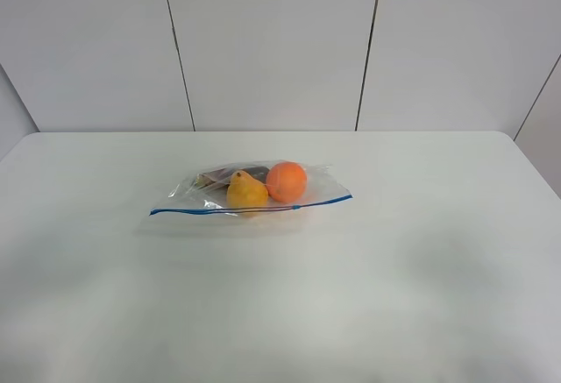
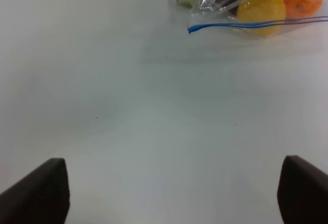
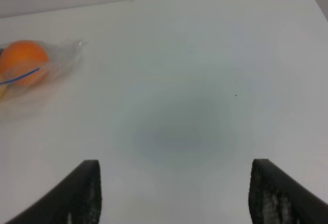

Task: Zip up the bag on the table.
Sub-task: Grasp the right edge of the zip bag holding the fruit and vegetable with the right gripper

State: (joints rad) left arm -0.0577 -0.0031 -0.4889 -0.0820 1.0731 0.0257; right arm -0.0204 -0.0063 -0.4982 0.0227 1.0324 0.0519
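The clear bag (image 1: 254, 192) lies flat in the middle of the white table (image 1: 421, 260), its blue zip strip (image 1: 210, 210) along the near edge. Through it show an orange fruit (image 1: 287, 181), a yellow fruit (image 1: 246, 192) and a dark item (image 1: 223, 175). Neither arm shows in the exterior view. In the left wrist view my left gripper (image 2: 174, 193) is open and empty, well short of the bag (image 2: 215, 1), where the strip (image 2: 230, 26) shows as two blue lines. My right gripper (image 3: 177, 193) is open and empty, with the bag (image 3: 61, 60) off to one side.
Grey wall panels (image 1: 272, 41) stand behind the table's far edge. The table's rounded far right corner (image 1: 508, 136) is in view. Bare tabletop surrounds the bag on all sides.
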